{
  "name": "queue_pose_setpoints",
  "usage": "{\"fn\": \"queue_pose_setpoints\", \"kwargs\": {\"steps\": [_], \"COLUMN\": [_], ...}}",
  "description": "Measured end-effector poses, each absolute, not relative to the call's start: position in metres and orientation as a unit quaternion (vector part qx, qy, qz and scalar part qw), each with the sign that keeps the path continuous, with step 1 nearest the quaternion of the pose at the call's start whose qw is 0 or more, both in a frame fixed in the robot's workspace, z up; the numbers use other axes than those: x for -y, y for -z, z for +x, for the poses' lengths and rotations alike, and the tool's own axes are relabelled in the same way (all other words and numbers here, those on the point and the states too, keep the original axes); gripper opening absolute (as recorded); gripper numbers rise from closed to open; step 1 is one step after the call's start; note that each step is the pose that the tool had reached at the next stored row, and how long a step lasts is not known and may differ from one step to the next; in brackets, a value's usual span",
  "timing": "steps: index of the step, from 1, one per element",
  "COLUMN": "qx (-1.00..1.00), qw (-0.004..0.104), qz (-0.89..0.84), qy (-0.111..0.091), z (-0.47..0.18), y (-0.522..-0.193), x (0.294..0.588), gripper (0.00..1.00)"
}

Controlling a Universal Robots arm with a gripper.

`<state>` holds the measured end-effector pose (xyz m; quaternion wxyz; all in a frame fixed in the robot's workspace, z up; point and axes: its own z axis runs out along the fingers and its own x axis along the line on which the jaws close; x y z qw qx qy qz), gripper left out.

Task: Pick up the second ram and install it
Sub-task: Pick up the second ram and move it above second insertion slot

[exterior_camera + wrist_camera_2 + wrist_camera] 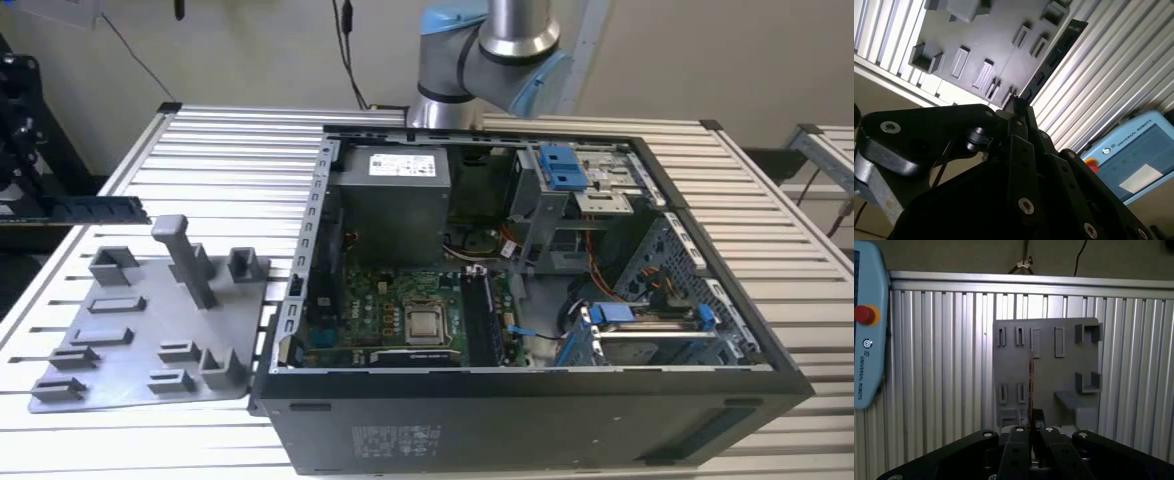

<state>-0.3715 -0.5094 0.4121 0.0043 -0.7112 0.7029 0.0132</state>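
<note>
The second ram (100, 210) is a thin dark stick with black chips, held level above the table at the exterior view's left. My gripper (24, 200) is shut on one end of it. In the second wrist view the ram (1051, 57) sticks out from the gripper (1016, 105) over the grey holder plate (989, 45). In the first wrist view the ram (1030, 380) shows edge-on, rising from the gripper (1031, 429) in front of the holder plate (1049, 370). The holder plate (134, 340) lies left of the open computer case (534, 410).
Inside the case lie the motherboard (400, 320), a power supply (394, 195) and blue drive brackets (567, 165). The arm's base (487, 50) stands behind the case. A teach pendant (866, 325) lies beside the slatted table (227, 150).
</note>
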Motion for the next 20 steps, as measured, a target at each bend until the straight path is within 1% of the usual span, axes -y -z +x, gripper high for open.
{"fn": "queue_pose_setpoints", "kwargs": {"steps": [20], "qx": [-0.703], "qw": [0.004], "qz": [-0.711], "qy": [-0.013], "z": [-0.282], "y": [-0.412], "x": [0.509], "gripper": [0.14]}}
